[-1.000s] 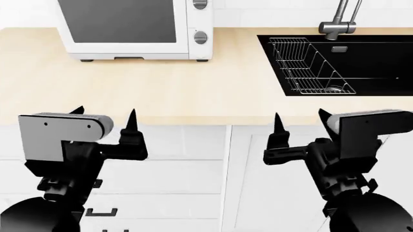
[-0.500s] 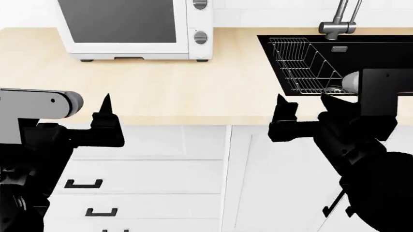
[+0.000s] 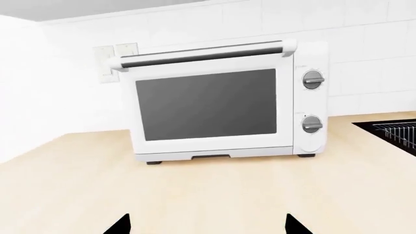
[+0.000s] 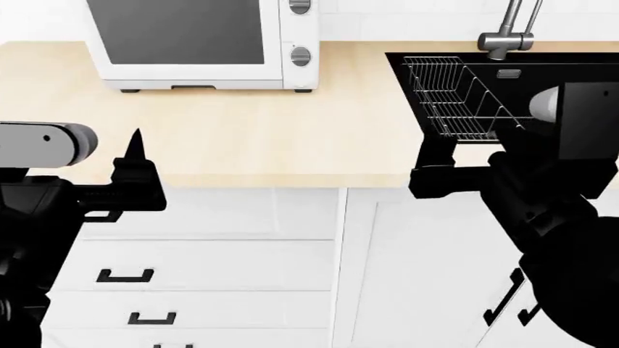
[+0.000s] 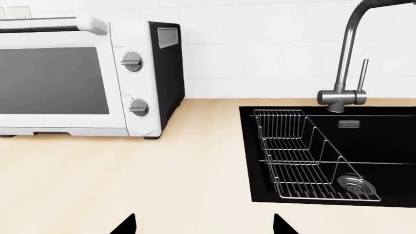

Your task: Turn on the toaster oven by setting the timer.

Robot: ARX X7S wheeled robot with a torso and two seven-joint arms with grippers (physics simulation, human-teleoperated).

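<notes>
Large white box toaster oven with wide dark glass door, silver bar handle along the top and two round grey knobs stacked on its right panel, standing on four small feet at the back of the pale wooden table, close against the white tiled wall. Untouched by either arm. To its right, well apart, a black recessed sink holding a silver wire dish rack, with a dark metal curved tap behind it. Below the table front, white drawers with black handles. Left end effector hovering near the table's front edge, facing the oven, fingers spread apart. Right end effector also near the front edge, before the sink, fingers likewise apart and holding nothing.
</notes>
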